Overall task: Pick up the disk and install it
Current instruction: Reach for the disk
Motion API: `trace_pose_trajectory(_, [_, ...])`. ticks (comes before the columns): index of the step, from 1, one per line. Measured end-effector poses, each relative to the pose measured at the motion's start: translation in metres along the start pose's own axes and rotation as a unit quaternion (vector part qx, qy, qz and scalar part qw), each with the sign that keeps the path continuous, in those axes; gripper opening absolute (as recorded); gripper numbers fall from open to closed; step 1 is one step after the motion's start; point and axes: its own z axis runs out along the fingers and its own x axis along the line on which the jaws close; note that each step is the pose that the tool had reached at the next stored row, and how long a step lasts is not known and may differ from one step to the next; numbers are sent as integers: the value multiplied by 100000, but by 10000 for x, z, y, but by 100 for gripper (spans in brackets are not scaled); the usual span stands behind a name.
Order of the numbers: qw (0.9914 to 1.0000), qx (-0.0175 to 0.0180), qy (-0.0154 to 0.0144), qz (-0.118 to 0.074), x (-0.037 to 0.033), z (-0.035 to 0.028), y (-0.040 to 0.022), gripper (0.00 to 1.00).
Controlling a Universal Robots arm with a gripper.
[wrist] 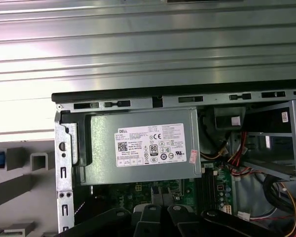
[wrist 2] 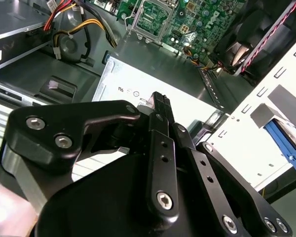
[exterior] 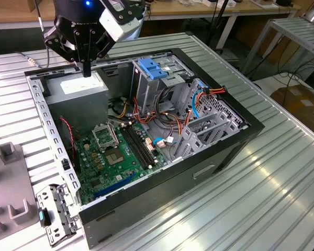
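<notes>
The hand point(exterior: 86, 69) hangs in the upper left of the exterior view. Its fingers are pressed together with nothing between them, and its tip is over the grey power supply point(exterior: 76, 86) in a corner of the open computer case point(exterior: 199, 172). The disk point(wrist 2: 287, 144) lies outside the case, apart from the hand and beyond the perforated metal wall point(exterior: 42, 120). In the second wrist view its bright blue rail shows beside a grey block point(wrist 2: 269, 114). Open ribbed table point(exterior: 272, 183) runs along the case at the exterior view's right.

Robotics lab or workshop: ribbed metal table point(exterior: 261, 198), open computer case point(exterior: 199, 172), wooden workbenches point(exterior: 188, 8) behind.
</notes>
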Motion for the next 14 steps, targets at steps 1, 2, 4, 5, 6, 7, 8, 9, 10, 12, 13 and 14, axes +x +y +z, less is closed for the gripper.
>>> trace_pose_trajectory(1, [100000, 1, 0, 0, 4, 0, 0, 11])
trace_pose_trajectory(2, [100000, 2, 0, -1, 10, 0, -1, 11])
trace_pose_trajectory(4, [100000, 0, 3, 0, 18, -1, -1, 11])
trace_pose_trajectory(5, [100000, 0, 4, 0, 21, -1, -1, 11])
trace_pose_trajectory(6, [100000, 0, 5, -1, 26, -1, -2, 11])
trace_pose_trajectory(7, [100000, 1, 9, -1, 31, -1, -2, 11])
trace_pose_trajectory(8, [100000, 5, 12, 3, 35, -1, -3, 11])
trace_pose_trajectory(9, [100000, 4, 11, 1, 39, -1, -3, 11])
trace_pose_trajectory(10, [100000, 5, 13, 0, 44, -2, -3, 11])
trace_pose_trajectory(12, [100000, 0, 14, 0, 58, -1, -4, 11])
trace_pose_trajectory(13, [100000, 5, 16, 0, 66, -2, -5, 11])
trace_pose_trajectory(14, [100000, 4, 18, -2, 69, -2, -5, 11])
